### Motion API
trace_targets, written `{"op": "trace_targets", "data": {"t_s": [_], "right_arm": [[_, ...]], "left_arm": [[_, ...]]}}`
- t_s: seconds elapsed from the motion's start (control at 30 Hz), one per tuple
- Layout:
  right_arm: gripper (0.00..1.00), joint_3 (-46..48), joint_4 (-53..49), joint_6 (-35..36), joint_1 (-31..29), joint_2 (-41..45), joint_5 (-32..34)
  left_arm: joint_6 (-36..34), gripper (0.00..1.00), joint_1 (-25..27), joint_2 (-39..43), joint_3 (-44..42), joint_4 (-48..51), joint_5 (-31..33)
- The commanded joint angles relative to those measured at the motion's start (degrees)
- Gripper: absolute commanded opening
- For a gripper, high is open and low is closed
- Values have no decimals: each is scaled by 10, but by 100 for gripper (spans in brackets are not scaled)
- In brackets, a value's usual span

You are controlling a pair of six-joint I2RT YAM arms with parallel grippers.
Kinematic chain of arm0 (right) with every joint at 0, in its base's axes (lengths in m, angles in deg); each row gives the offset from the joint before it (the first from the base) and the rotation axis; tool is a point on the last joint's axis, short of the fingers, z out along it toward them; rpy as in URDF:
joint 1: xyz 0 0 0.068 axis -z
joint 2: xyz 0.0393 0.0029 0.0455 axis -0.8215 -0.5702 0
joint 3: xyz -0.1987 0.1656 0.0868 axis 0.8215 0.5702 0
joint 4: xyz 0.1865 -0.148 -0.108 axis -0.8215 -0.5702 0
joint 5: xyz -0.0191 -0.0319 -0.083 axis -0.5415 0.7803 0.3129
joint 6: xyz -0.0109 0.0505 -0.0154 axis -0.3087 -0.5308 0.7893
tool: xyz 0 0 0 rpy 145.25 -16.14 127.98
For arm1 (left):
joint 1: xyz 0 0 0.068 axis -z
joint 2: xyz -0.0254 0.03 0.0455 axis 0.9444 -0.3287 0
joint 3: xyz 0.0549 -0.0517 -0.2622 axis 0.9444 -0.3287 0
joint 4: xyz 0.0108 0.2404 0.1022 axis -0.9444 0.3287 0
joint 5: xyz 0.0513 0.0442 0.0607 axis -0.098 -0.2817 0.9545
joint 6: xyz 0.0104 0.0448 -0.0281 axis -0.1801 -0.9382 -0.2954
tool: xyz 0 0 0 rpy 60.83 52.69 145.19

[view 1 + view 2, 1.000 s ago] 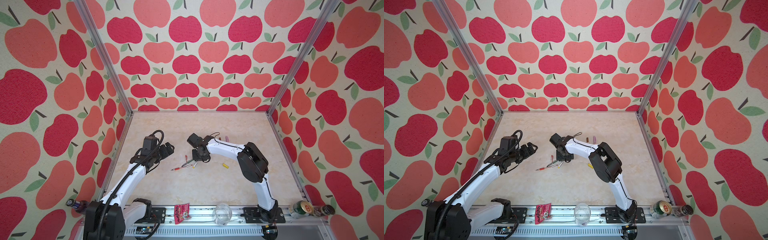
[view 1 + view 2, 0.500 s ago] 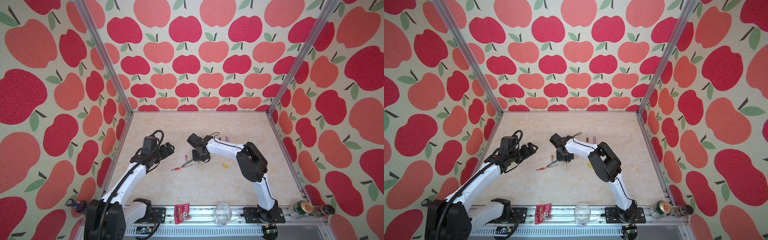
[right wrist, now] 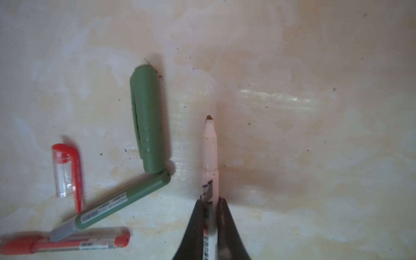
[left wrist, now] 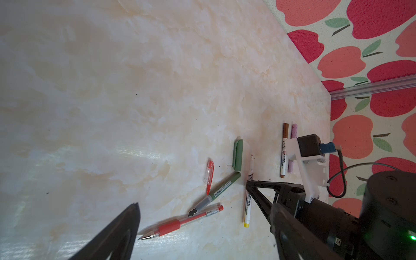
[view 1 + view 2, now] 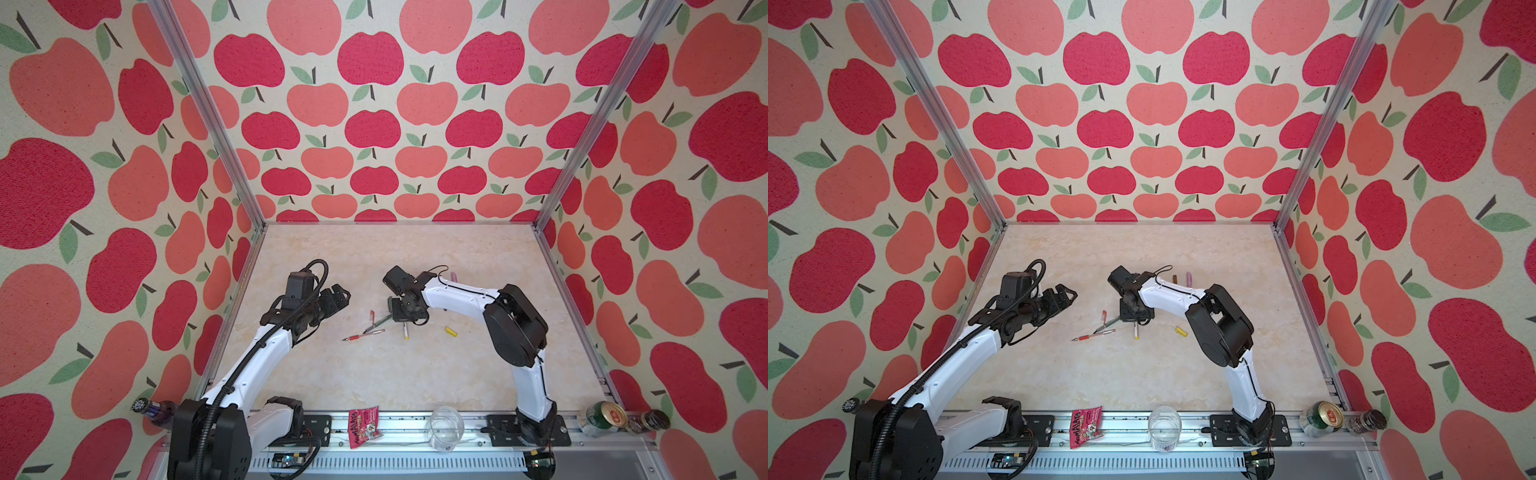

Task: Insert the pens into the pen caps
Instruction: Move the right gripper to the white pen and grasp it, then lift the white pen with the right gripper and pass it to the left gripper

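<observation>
A: Right pincer [image 3: 210,203]?
B: Clenched on the white-barrelled pen [image 3: 210,153]; smooth barrel, tapered nib pointing ahead of the tips. A matte, ribbed green cap [image 3: 148,119] lies just beside it, not touching. Bare glossy marbled desk [image 3: 315,112] on the other side.
A: Left pincer [image 5: 1069,296]?
B: Released, over open desk, well apart from the pens. The brown-ended pen [image 4: 284,146] is half hidden behind the right arm.

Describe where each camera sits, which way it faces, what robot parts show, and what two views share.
Top views: high overhead, looking down on the table; left arm, right arm, left tool, right tool.
Left wrist: raised, facing across the red pen at the right arm; own fingers show.
Right wrist: near the table, down along its fingers gripping the white marker.
Shared by wrist views: the green cap.
</observation>
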Motion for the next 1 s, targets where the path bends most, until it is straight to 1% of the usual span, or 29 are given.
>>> {"op": "trace_targets", "data": {"t_s": [0.0, 0.13, 0.17, 0.27, 0.37, 0.43, 0.5, 0.6, 0.7, 0.83, 0.97], "right_arm": [[6, 29, 49, 11, 21, 69, -26], [6, 81, 137, 34, 42, 139, -81], [6, 92, 155, 41, 47, 156, -95], [6, 121, 199, 61, 70, 207, -160], [6, 146, 232, 73, 97, 252, -239], [6, 155, 250, 83, 110, 275, -293], [6, 159, 254, 101, 115, 295, -332], [6, 176, 275, 109, 115, 321, -370], [6, 207, 333, 87, 114, 344, -402], [6, 233, 392, 57, 114, 363, -424], [6, 243, 422, 37, 114, 371, -441]], "left_arm": [[-32, 93, 4, 9, 31, -14, -40], [-65, 92, 10, 16, 38, -39, -98], [-74, 92, 13, 30, 39, -46, -118], [-96, 92, 24, 40, 39, -68, -175], [-100, 92, 41, 47, 26, -120, -231], [-99, 92, 56, 49, 12, -162, -252], [-90, 93, 75, 47, 1, -210, -271], [-62, 93, 98, 28, -9, -282, -299], [-34, 91, 116, -7, -4, -330, -326], [-18, 88, 130, -32, 1, -368, -342], [-8, 87, 138, -49, 4, -403, -352]]}}
